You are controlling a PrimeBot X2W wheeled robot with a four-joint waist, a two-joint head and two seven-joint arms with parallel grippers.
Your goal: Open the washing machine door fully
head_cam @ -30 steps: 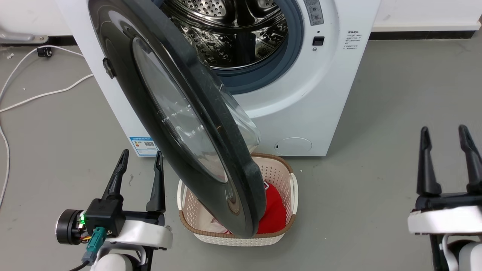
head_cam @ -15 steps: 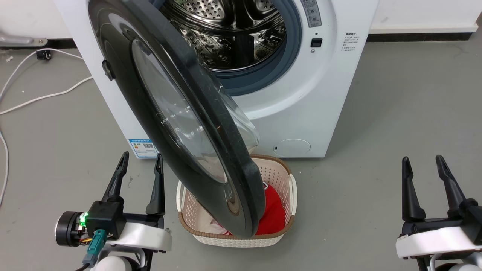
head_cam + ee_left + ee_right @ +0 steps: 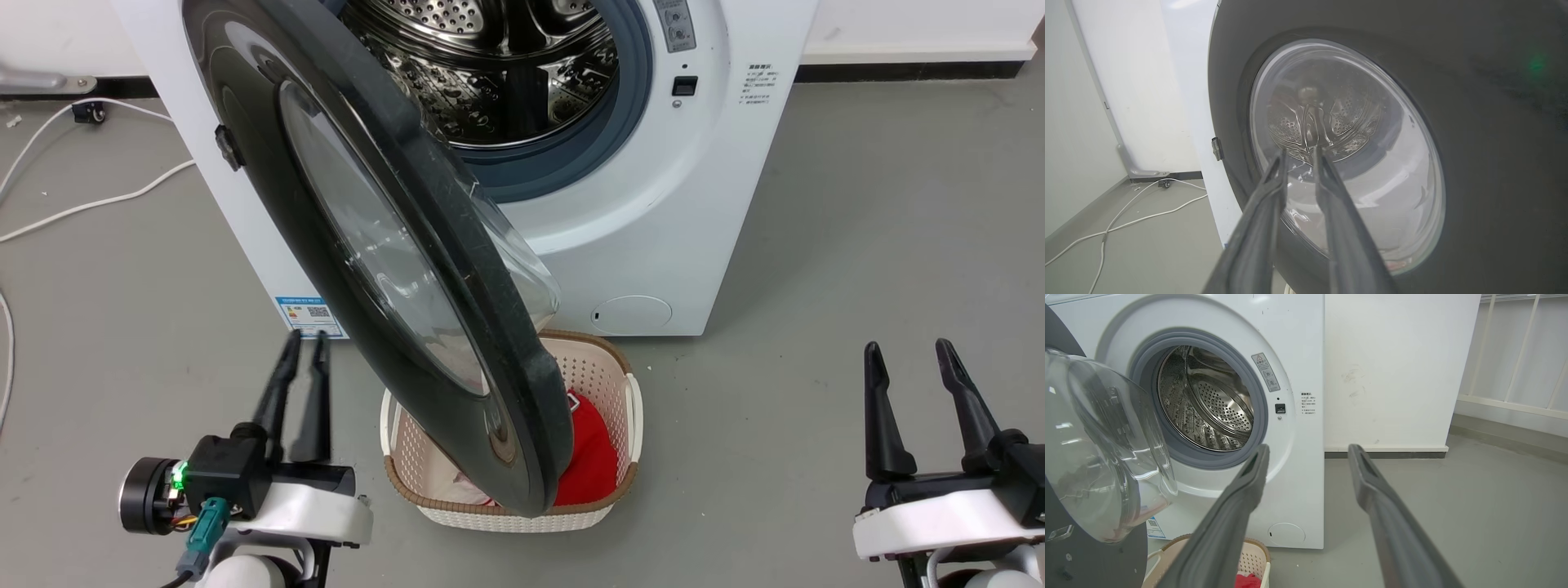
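Starting at far left: loose white cables (image 3: 82,204) lying on the grey floor (image 3: 857,245).

Next, low in the head view, left claw (image 3: 306,336). Dark fingers partly closed with a clear gap between the tips, gripping nothing. Just beside the outer face of the door, a strip of floor between them in the head view. Aimed, in the left wrist view, at the glass centre, same claw (image 3: 1299,152).

Then the large round glossy black washing machine door (image 3: 371,253) with its bulging clear glass bowl. Hinged on the machine's left edge and swung well out from the front, standing at a steep angle to it, not folded back flat. Lower free edge hanging above the basket.

Behind it, the white boxy front-loading washing machine (image 3: 653,212). Mouth uncovered, grey rubber ring (image 3: 588,155) around a perforated steel drum (image 3: 490,73). Small blue sticker (image 3: 309,314) at the lower left front corner.

On the floor, close against the machine's foot, a cream perforated plastic laundry basket (image 3: 600,367) with a brown rim. Inside, a red garment (image 3: 592,457) heaped toward the right, and pale cloth (image 3: 457,490) at the left, partly hidden by the door.

At far right, right claw (image 3: 908,345). Fingers spread wide apart, holding nothing, well away from door and machine. Pointing, in the right wrist view, toward the machine's right front corner (image 3: 1309,448).
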